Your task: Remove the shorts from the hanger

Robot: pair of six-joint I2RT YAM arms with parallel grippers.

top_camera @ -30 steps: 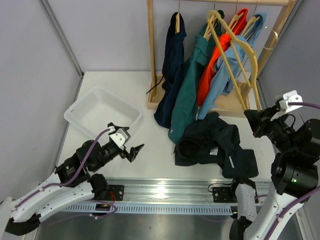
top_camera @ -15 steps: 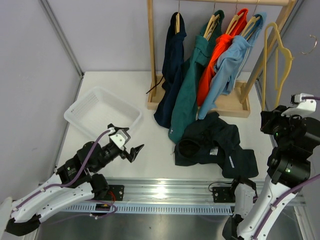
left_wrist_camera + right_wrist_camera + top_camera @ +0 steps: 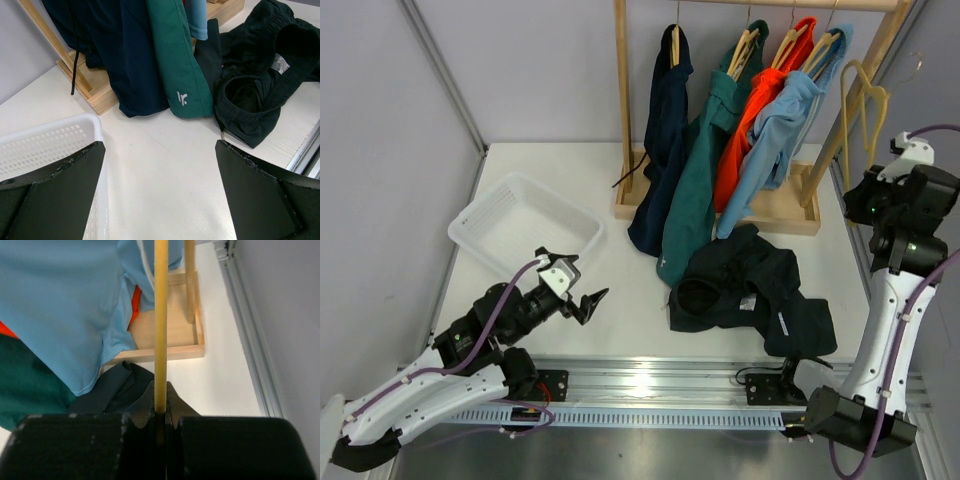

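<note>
Over the worktop's [image 3: 550, 165] right edge my right hand [image 3: 160, 401] clamps the bare hanger [image 3: 160, 300]; shorts [image 3: 750, 290] lie free, left hand [image 3: 582, 296] released; next, I'd park the hanger.

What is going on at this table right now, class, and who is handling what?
The right end effector is shut on a pale wooden clothes hanger, holding it bare and raised beside the wooden garment rack. The very dark navy fabric shorts are off it, lying crumpled on the white table in front of the rack. The left end effector hangs open and empty near the white plastic basket.
</note>
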